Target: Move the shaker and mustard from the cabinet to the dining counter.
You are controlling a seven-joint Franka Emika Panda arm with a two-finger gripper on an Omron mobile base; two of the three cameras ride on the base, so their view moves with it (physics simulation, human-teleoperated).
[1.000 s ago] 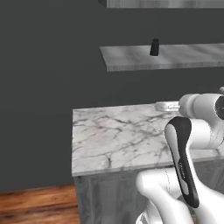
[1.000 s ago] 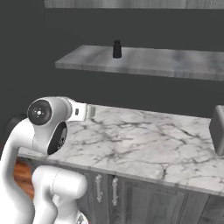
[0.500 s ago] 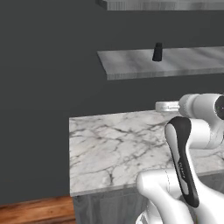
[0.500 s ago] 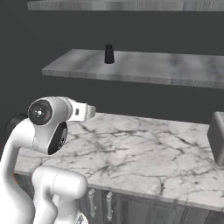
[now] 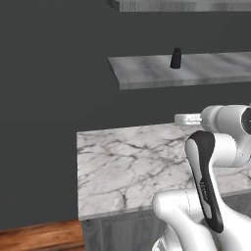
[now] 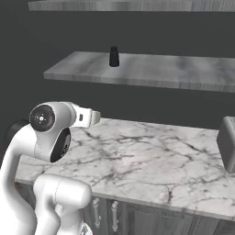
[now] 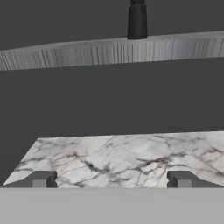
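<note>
The whole view has shifted as the base drives, bringing the shaker (image 7: 137,22) on its cabinet (image 6: 151,73) shelf closer, end effector (image 7: 111,180) wide and empty.

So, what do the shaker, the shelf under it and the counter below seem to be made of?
The shaker looks like matte black plastic or coated metal: uniformly dark with no shine, so I cannot say which. The shelf of the cabinet looks like grey wood or a wood-look laminate, with soft streaks along its top and edge. The counter looks like polished white marble, with thin dark grey veins.
</note>
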